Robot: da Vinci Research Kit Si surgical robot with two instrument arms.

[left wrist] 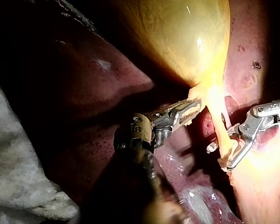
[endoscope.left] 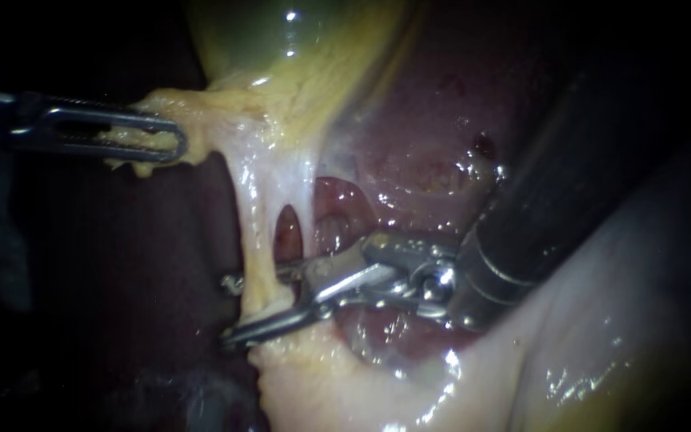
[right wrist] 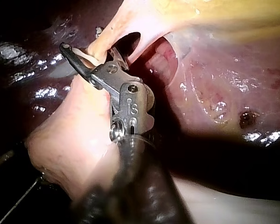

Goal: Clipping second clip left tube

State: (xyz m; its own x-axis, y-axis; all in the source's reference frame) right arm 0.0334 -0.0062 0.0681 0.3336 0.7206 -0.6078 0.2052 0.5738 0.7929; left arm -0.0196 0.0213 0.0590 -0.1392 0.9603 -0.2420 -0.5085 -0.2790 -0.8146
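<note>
At nine o'clock the slim steel left instrument (endoscope.left: 177, 144), clamped on ragged yellow fat (endoscope.left: 163, 102), fades into blackness. The black-shafted right instrument (endoscope.left: 235, 310) is cut off at two o'clock; the pale yellow left tube (endoscope.left: 251, 232) hides part of its far jaw.

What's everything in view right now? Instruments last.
gallbladder: one, yellow-green, top of the endoscope view.
liver: one, dark red, behind the gallbladder.
yellow tissue: one band, under the gallbladder.
left tube: one, pale yellow, running down from that band.
whitish strand: one, beside the left tube.
white cloth: one, next to the liver.
left instrument: one, metal, jaws shut on the yellow tissue.
right instrument: one, dark shaft, jaws open astride the left tube.
</note>
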